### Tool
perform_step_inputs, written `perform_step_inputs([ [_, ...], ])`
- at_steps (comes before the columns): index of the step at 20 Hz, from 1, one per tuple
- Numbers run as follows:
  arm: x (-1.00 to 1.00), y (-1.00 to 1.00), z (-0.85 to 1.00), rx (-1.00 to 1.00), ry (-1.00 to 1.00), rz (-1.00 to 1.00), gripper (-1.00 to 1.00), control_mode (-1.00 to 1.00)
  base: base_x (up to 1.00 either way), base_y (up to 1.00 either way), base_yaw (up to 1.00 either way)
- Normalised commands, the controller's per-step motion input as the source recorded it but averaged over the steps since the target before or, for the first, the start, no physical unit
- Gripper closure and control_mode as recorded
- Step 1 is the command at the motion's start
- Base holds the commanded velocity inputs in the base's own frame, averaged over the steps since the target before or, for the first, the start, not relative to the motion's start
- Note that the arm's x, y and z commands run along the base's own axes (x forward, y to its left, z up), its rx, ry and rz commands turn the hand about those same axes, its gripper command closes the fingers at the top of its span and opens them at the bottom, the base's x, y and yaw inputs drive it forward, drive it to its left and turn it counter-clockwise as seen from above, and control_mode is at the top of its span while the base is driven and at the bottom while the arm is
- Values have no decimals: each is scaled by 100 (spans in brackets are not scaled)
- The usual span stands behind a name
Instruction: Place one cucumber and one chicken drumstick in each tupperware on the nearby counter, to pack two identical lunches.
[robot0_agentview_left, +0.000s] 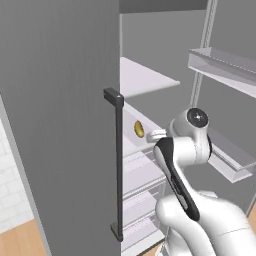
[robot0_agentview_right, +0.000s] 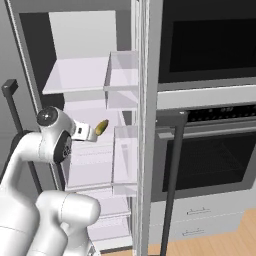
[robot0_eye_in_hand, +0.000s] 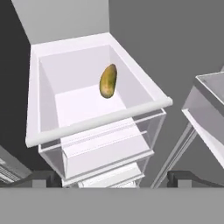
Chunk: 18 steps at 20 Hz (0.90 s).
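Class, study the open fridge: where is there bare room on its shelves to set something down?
The upper shelf lies bare from the back wall to the door bins. On the shelf below, the only occupant is one yellow-green item; the patch beside it toward the front rail is free.

My fingertips are dark grey. At 12 o'clock from them, a mottled yellow-brown and olive oval piece lies on a pale lilac-white fridge shelf. The fridge door is plain mid-grey with a charcoal handle. The oven is black glass.
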Motion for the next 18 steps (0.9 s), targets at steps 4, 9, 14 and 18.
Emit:
perform_step_inputs([
  [4,70,0,-2,2,-6,0,-100,-100,0,0,0],
  [9,79,0,-7,0,0,0,-100,-100,0,0,0],
  [14,80,2,-4,0,1,0,-100,-100,0,0,0],
  [18,38,21,-20,0,9,0,-100,-100,0,0,0],
])
